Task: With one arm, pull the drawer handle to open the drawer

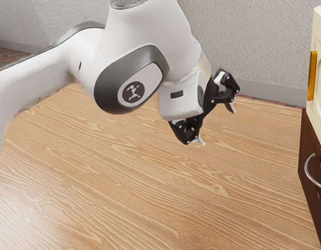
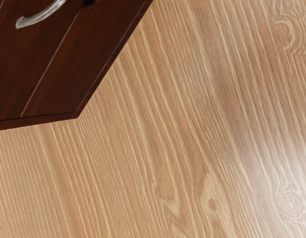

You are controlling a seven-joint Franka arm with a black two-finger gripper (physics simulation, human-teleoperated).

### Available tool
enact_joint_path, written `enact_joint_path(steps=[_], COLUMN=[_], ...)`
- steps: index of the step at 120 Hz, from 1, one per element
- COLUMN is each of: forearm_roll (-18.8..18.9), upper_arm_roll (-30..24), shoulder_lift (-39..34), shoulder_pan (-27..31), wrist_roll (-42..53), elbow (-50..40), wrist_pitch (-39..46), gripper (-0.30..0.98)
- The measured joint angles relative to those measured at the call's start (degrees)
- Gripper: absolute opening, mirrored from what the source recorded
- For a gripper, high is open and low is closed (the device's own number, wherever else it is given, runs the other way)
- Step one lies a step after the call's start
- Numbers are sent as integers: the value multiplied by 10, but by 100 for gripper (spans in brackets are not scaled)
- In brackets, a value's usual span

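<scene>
hand (image 1: 217, 124) spread; arm (image 1: 150, 31) bears logo (image 1: 133, 94)

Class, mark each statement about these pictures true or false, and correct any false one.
1. The silver handle is curved. True.
2. The gripper is shut on that handle. False: its jaws stand apart, away from the handle.
3. The gold strip is higher up than the silver handle. True.
4. The wood-grained surface is dark green. False: it is light brown.
</scene>
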Motion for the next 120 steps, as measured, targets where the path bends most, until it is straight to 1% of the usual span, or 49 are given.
enact_joint_path(steps=[23, 32, 44, 63, 89, 120], forearm_roll=[6, 7, 8, 8, 5, 3], upper_arm_roll=[-65, -74, -76, -77, -78, -77], shoulder_lift=[-1, 3, 4, 7, 9, 6], shoulder_pan=[86, 106, 120, 120, 92, 81], wrist_roll=[16, 21, 27, 38, 56, 70], elbow=[-18, -19, -19, -21, -23, -57], wrist_pitch=[16, 25, 33, 44, 56, 72], gripper=[69, 69, 69, 69, 69, 69])
